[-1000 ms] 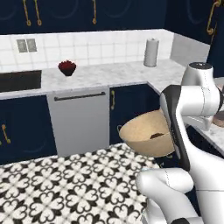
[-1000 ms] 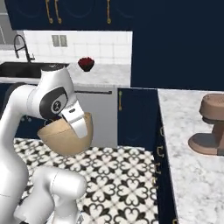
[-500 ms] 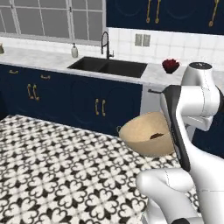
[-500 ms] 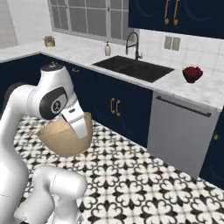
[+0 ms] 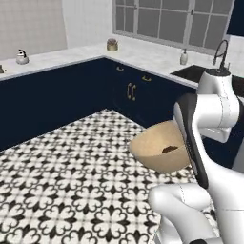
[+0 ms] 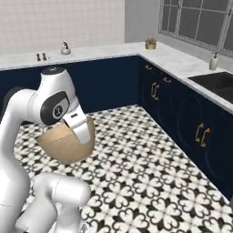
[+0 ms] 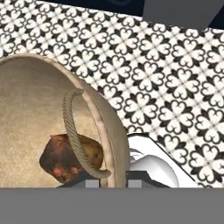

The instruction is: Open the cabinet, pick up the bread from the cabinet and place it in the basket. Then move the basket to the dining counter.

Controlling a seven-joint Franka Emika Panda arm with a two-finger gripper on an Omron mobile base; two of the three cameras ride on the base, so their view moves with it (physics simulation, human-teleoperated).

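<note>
hand: gripper (image 7: 107,183) pinched on the rim of the basket (image 5: 155,150) | load: bread (image 7: 70,156) sits low inside, just beside the fingers | place: basket hangs in the air above the patterned floor (image 5: 71,181) | next: carry it level to the dining counter
</note>
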